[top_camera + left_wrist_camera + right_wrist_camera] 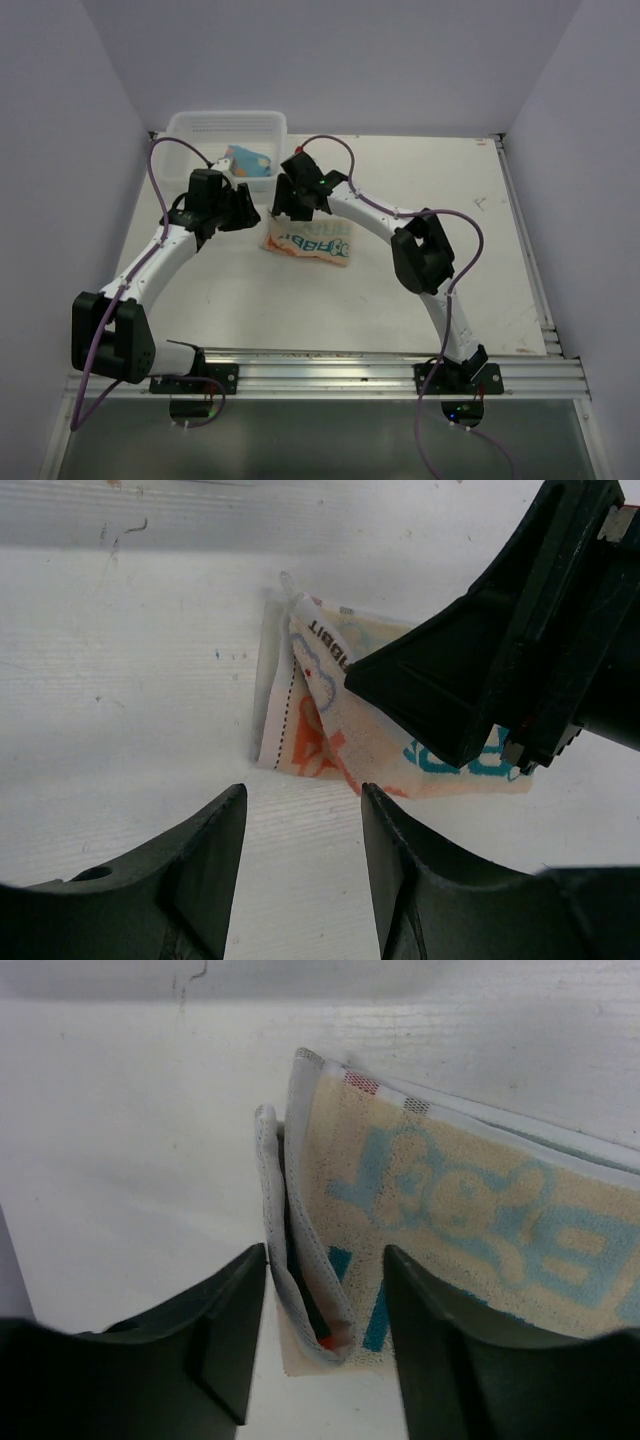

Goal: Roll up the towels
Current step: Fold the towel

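Note:
The cream towel point(310, 243) with orange and teal "RABBIT" lettering lies folded on the table's middle. It also shows in the left wrist view point(340, 730) and the right wrist view point(480, 1220). My right gripper point(284, 210) is open at the towel's far left corner, its jaws point(325, 1300) straddling a raised folded edge point(300, 1250) without pinching it. My left gripper point(254, 214) is open and empty just left of the towel, its fingertips point(303, 795) short of the cloth. The light blue towel point(249, 160) lies in the basket.
The white basket point(225, 128) stands at the back left, just behind both grippers. The right gripper's black body point(500, 660) hangs over the towel in the left wrist view. Side walls close in the table on the left and right.

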